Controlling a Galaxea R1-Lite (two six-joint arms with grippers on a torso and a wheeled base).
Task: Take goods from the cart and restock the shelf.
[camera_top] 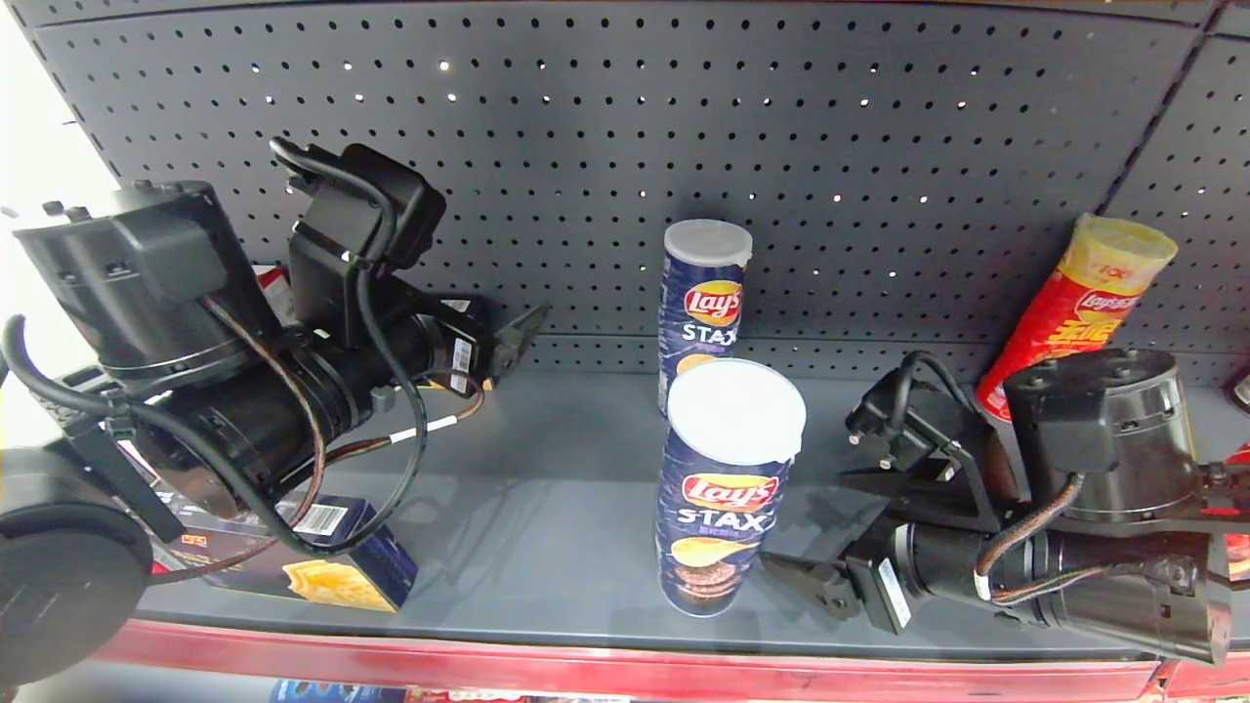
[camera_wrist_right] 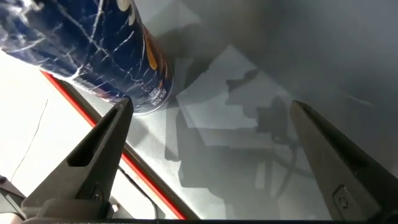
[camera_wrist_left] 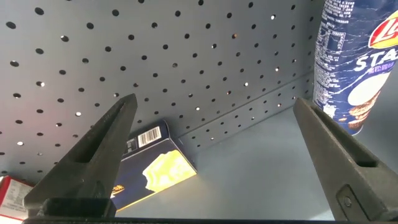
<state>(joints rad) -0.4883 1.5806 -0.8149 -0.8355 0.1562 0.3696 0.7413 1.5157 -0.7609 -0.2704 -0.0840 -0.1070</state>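
Observation:
Two blue chip cans stand on the grey shelf [camera_top: 547,469]: one at the back [camera_top: 706,293], one nearer the front edge [camera_top: 728,488]. My right gripper [camera_top: 786,571] lies low on the shelf just right of the front can [camera_wrist_right: 93,50], open [camera_wrist_right: 211,107], with nothing between its fingers. My left gripper [camera_top: 527,327] hovers left of the back can [camera_wrist_left: 360,62], also open [camera_wrist_left: 214,104] and empty, facing the pegboard. A dark blue box [camera_wrist_left: 152,165] leans against the back panel beyond its fingers.
A red chip can [camera_top: 1084,303] leans against the pegboard at the right. A blue snack box [camera_top: 322,561] lies flat at the front left under the left arm. The shelf's red front lip [camera_top: 625,664] runs along the bottom. A red-and-white pack [camera_wrist_left: 9,193] sits near the back left.

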